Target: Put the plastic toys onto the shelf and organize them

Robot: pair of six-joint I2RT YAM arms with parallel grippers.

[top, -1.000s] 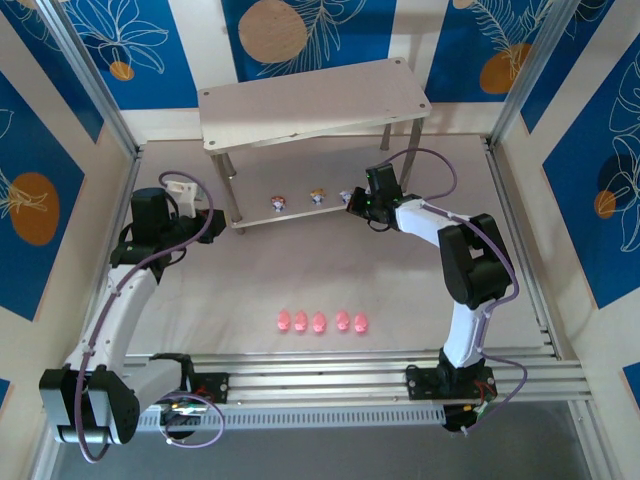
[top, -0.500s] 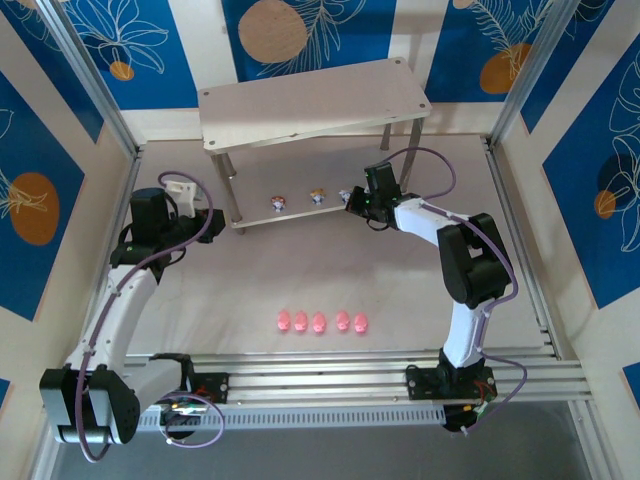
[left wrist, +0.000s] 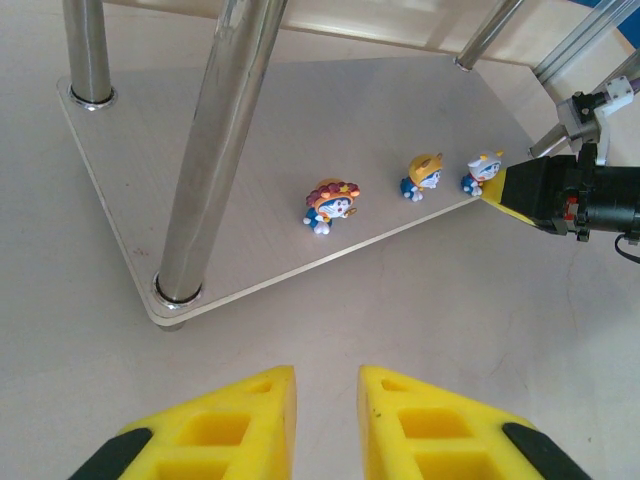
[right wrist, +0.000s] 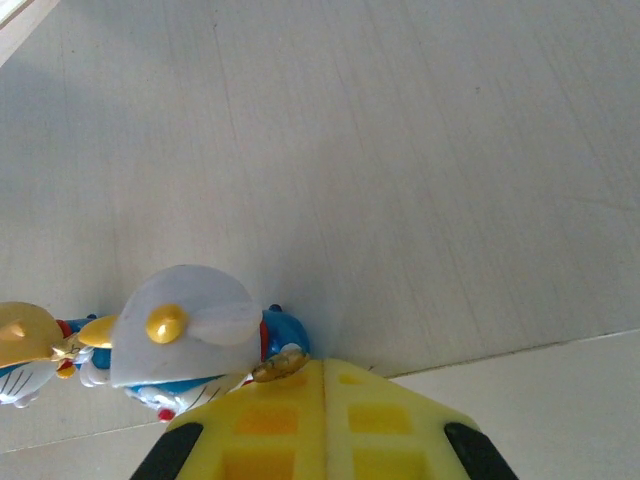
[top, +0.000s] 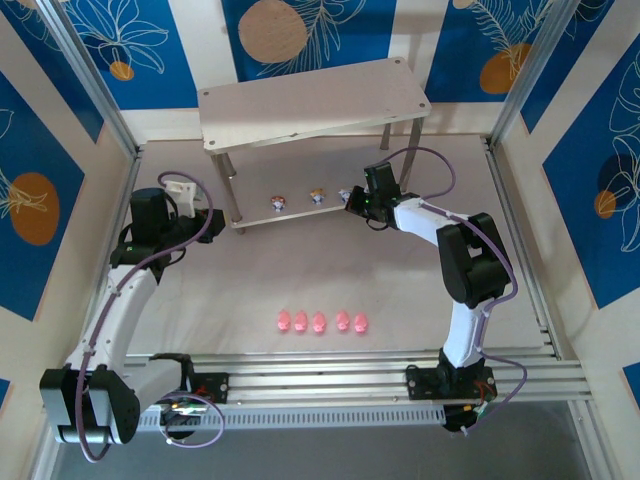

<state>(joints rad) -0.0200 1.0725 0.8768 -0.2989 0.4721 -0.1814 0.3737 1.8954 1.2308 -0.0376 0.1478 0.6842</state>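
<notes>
The shelf [top: 310, 100] stands at the back; its lower board [left wrist: 250, 120] carries three whitish figurines: a brown-topped one [left wrist: 333, 205], an orange-topped one [left wrist: 425, 175] and a third [left wrist: 483, 172] at the board's right edge. My right gripper [right wrist: 323, 378] is shut, with nothing between its fingers. Its left finger touches that third figurine [right wrist: 185, 330], which has a white cap. From above, the right gripper [top: 353, 203] sits at the board's right end. Five pink pigs [top: 320, 322] line up on the table near the front. My left gripper [left wrist: 327, 385] is open over the bare table, short of the board's left corner.
A slim metal leg [left wrist: 215, 150] rises from the lower board's near corner, close to my left gripper. Another leg [left wrist: 88, 50] stands behind it. Blue patterned walls and metal rails [top: 515, 230] enclose the table.
My right gripper has not moved. Nothing else has moved.
</notes>
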